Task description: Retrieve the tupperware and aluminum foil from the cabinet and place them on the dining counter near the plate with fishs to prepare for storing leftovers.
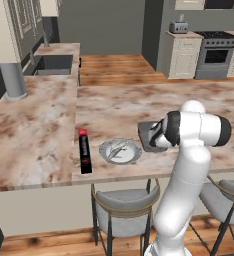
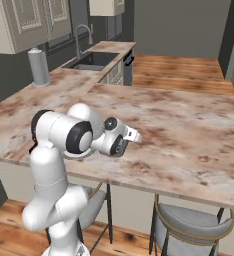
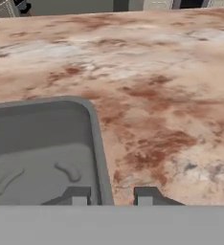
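**Both items on the dining counter; tub release under way**

Left base view: The aluminum foil lies flat on the dining counter, just left of the plate with fishs and close to the near edge. The tupperware sits just right of the plate, partly hidden by my arm. I judge both placements made; what remains is to let go fully and withdraw. Stools stand below the edge, well clear of my work. Behind the three items the stone lies open.

Right base view: My wrist hangs low over the near part of the counter. My own arm screens the tub, plate and foil here. To the right and beyond, the marbled surface is bare as far as the sink, so a lift up and back appears unobstructed.

Hand view: My pincer straddles the tub's right wall, one fingertip inside, the other outside over the stone. The jaws stand slightly apart with the rim between them; whether they touch the wall I cannot tell. The tub rests level on the stone.
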